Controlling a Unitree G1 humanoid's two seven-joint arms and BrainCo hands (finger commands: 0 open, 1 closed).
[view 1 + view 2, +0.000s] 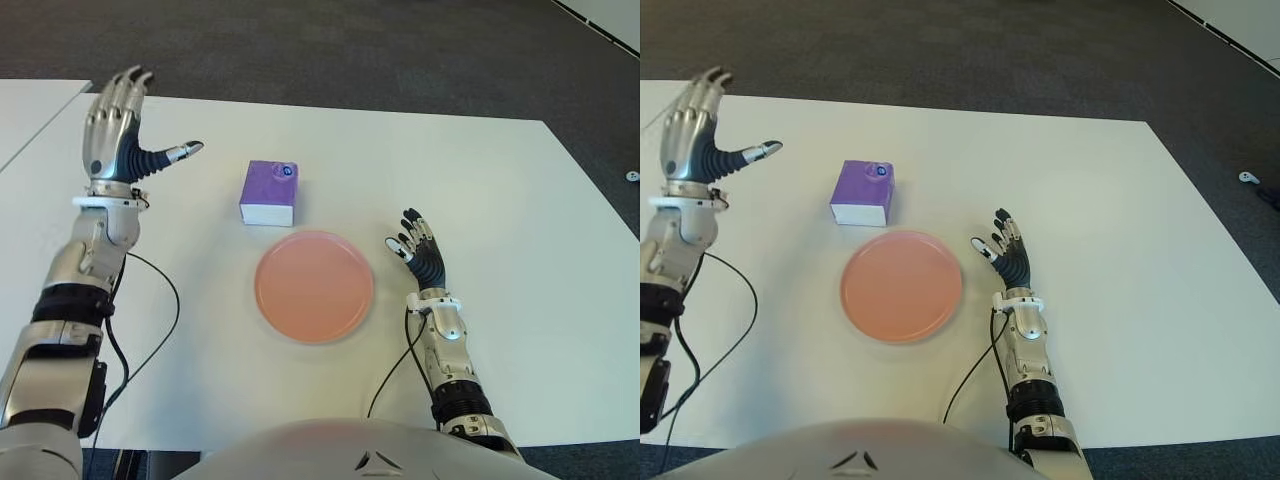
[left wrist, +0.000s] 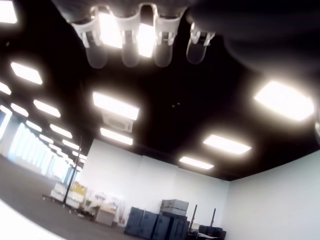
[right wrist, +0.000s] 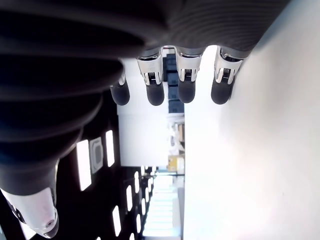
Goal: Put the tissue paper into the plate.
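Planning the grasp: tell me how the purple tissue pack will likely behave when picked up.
The tissue pack looks boxy with flat faces, so probably stable, unlikely to roll. Being tissue, likely light and squashable. A glossy-looking wrapper might slip in the left hand.

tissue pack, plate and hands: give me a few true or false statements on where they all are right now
1. The purple tissue pack lies inside the pink plate. False: it sits on the white table just beyond the plate's far rim.
2. The left hand is open and holds nothing. True.
3. The right hand grasps the tissue pack. False: it is open, to the right of the plate, and holds nothing.
4. The plate holds nothing. True.
5. The tissue pack lies between the two hands, nearer the left hand. True.
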